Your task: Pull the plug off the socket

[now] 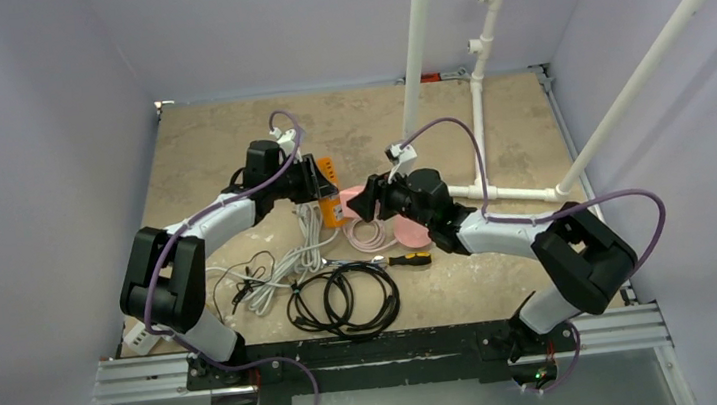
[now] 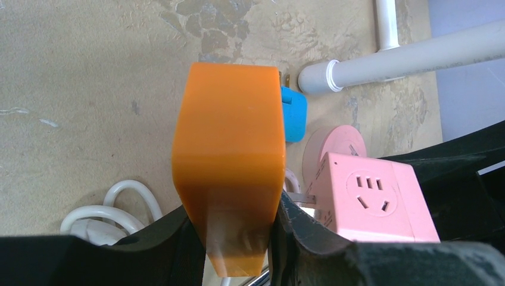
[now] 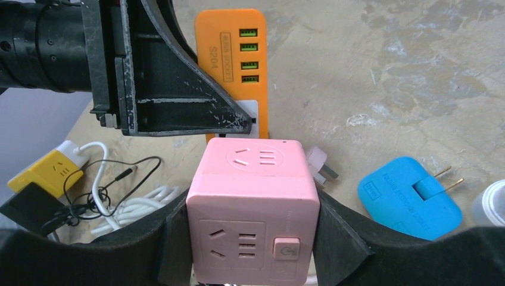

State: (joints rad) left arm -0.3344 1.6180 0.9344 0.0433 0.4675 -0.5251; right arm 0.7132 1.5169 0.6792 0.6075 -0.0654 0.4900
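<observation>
Plug [image 3: 320, 166] half behind pink socket cube [image 3: 253, 202]

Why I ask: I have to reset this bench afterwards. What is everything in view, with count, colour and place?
power strip: one, orange, mid-table, clamped in the left gripper
cube socket: one, pink, clamped in the right gripper, beside the strip
plug: one, pale pink, at the cube's far right corner
travel adapter: one, blue, flat on the table, right of the cube
disc: one, pink, under the right arm
small socket: one, yellow, near left side
white cable: one bundle, front centre
black cable: one coil, front centre
pink cable: one coil, by the disc
screwdriver: one, yellow and black, beside the black coil
pipe frame: one, white, far right
left gripper: black, closed on the strip
right gripper: black, closed on the cube
</observation>
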